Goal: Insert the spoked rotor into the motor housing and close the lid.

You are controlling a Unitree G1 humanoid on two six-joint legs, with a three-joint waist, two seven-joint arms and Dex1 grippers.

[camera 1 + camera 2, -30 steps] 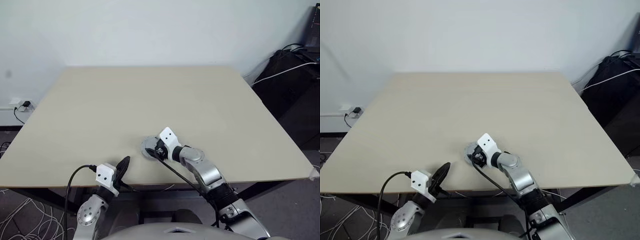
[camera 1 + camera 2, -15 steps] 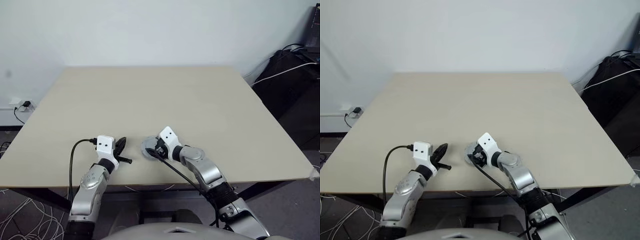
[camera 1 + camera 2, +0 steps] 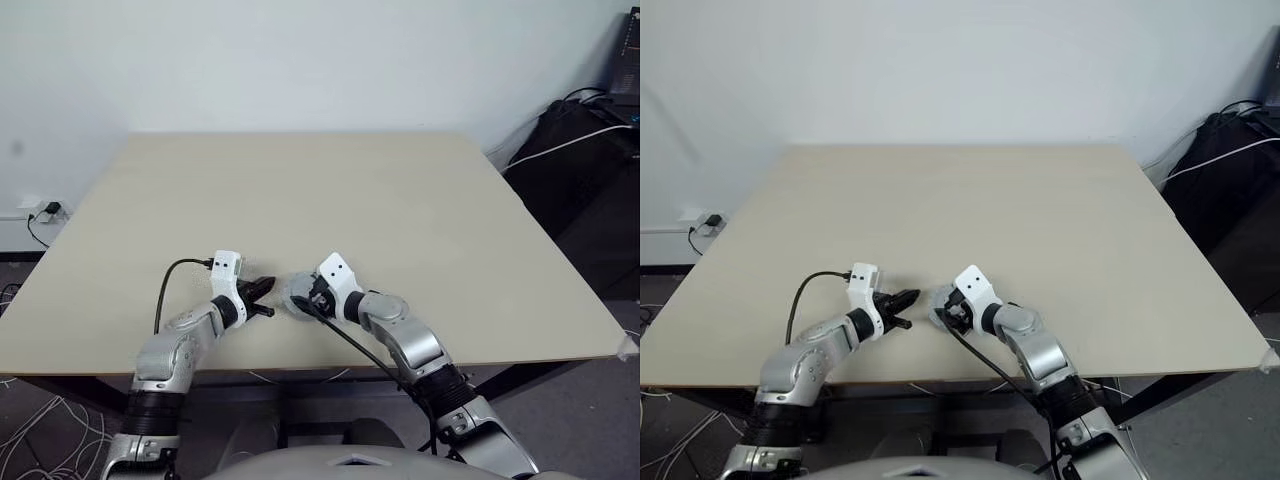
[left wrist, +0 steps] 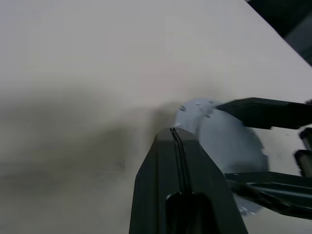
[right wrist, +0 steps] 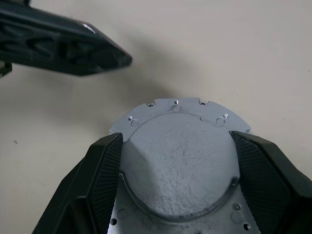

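Flat round light-grey metal lid (image 5: 178, 156), notched rim, smooth scratched face up, lies on the beige bench (image 3: 400, 200) near its front edge. Right gripper (image 5: 178, 161) straddles the lid, its two black fingers (image 5: 100, 180) spread wide, one on each side of the disc's raised centre; cannot tell whether the pads actually touch it. Left gripper (image 3: 262, 289) sits just beside the lid on the robot's left, fingers pressed together, holding nothing, tip pointing at the rim and close to it, still apart in the right wrist view. Spoked rotor and motor housing can't be made out under the lid.
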